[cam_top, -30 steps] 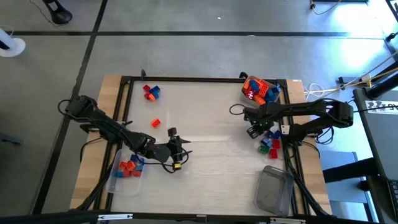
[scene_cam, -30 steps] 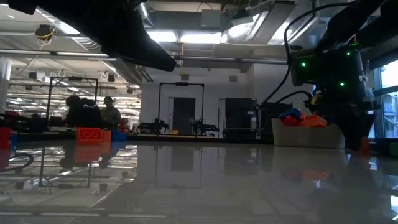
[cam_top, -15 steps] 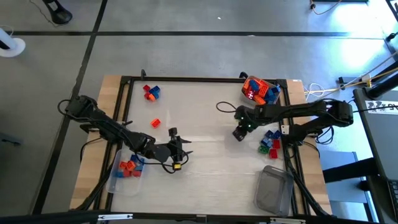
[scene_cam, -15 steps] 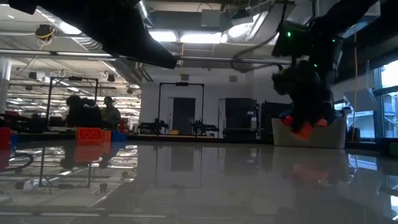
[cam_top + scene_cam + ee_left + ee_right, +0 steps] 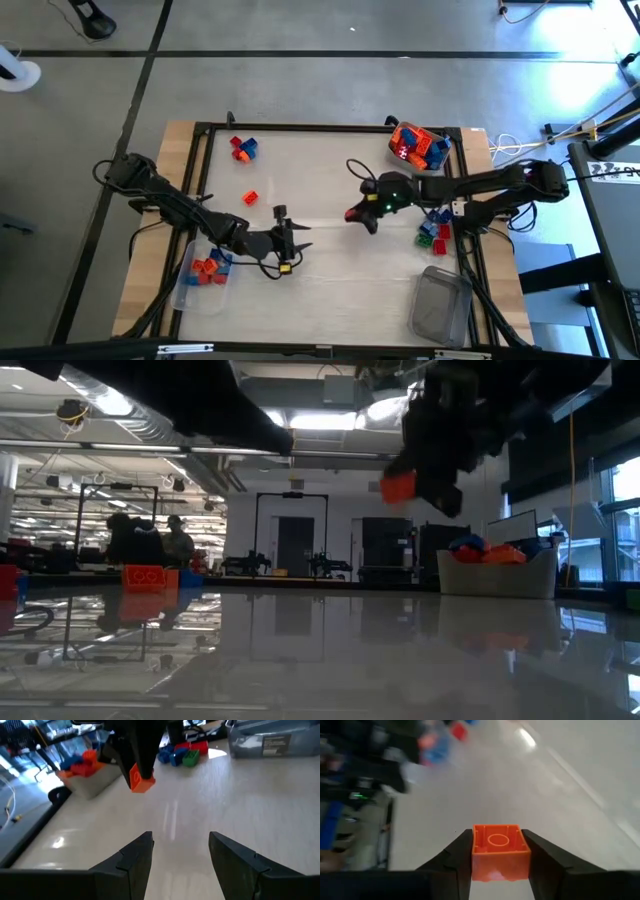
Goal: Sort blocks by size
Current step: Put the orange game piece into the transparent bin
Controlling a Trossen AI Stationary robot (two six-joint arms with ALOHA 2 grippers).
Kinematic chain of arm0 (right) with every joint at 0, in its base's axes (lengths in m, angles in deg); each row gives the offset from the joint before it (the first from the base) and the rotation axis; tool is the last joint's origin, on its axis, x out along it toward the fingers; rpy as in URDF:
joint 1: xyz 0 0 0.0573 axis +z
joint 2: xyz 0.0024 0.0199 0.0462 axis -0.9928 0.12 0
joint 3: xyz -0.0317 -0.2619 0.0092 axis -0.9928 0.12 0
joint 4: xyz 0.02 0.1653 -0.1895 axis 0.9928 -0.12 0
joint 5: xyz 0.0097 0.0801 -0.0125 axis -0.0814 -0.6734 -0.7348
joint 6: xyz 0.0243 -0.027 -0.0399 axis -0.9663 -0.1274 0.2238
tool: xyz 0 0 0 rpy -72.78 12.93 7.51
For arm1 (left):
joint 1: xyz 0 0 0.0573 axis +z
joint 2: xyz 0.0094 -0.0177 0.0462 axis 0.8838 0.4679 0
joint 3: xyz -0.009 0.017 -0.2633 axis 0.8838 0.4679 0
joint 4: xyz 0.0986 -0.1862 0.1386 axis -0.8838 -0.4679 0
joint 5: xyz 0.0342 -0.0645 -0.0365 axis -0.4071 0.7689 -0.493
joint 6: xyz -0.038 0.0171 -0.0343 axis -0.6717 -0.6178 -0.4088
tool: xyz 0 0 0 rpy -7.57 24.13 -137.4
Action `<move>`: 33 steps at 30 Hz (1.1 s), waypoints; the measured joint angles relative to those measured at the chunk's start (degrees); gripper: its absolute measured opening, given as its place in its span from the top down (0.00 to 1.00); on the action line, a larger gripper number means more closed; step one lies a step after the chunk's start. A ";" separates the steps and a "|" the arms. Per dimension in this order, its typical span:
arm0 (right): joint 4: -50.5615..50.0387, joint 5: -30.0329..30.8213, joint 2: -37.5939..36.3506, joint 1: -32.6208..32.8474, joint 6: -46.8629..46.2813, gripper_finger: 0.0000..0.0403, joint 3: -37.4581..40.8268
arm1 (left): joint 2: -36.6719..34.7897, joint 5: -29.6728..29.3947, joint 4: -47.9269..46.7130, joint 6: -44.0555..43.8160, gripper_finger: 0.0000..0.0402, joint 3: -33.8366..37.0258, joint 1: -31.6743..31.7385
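Clear plastic tub (image 5: 195, 290) of red, orange and blue blocks (image 5: 208, 266) sat at the table's (image 5: 330, 290) near-left corner, partly under the left arm. Red-and-blue block cluster (image 5: 242, 148) lay near the table's far-left corner; single red block (image 5: 250, 198) lay between that cluster and the tub. Left gripper (image 5: 297, 237) hovered just right of the tub toward the table's middle, fingers (image 5: 135, 857) spread apart with nothing between them. Right gripper (image 5: 357, 216) hung above the table's middle, clear of the surface, fingers (image 5: 457, 857) clamped on both sides of an orange block (image 5: 499, 851), hollow underside with its round tube facing the wrist camera. Same orange block seen from the left wrist, held in the air above the tabletop. White tub (image 5: 418, 146) heaped with orange, red and blue blocks stood at the table's far-right corner. Loose blue, green and red blocks (image 5: 434, 226) lay along the table's right edge. Empty-looking clear tub (image 5: 440, 305) sat at the near-right corner.
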 joint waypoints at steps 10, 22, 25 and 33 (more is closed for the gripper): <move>20.62 -0.49 4.93 6.04 0.22 0.65 -0.09 | 0.00 -0.02 7.50 6.90 0.55 0.00 1.05; 38.95 -0.45 12.06 6.64 -1.55 0.65 -0.07 | 0.07 0.00 9.90 10.59 0.55 0.00 1.97; 40.25 -0.46 12.97 6.65 -2.02 0.65 -0.07 | 0.07 0.01 11.49 11.80 0.55 0.00 2.38; 41.85 -0.47 14.40 6.69 -2.99 0.65 -1.13 | 0.21 2.95 13.25 12.40 0.55 0.00 3.75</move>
